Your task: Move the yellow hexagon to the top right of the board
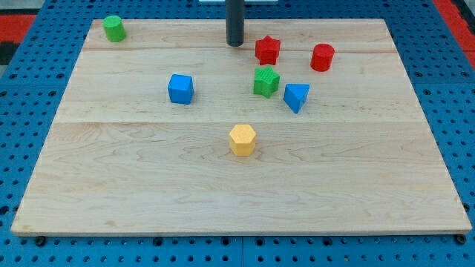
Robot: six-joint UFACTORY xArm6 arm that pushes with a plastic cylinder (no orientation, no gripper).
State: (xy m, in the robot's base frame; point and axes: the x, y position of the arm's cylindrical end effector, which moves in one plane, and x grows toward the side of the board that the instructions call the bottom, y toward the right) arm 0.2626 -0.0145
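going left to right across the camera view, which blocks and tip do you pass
green cylinder → blue cube → my tip → yellow hexagon → green star and red star → blue triangular block → red cylinder

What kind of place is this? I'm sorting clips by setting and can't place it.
Most likely a robotics lab bench. A wooden board lies on a blue perforated mat, small coloured blocks such as the yellow hexagon are scattered on it, and my tip stands near the red star.
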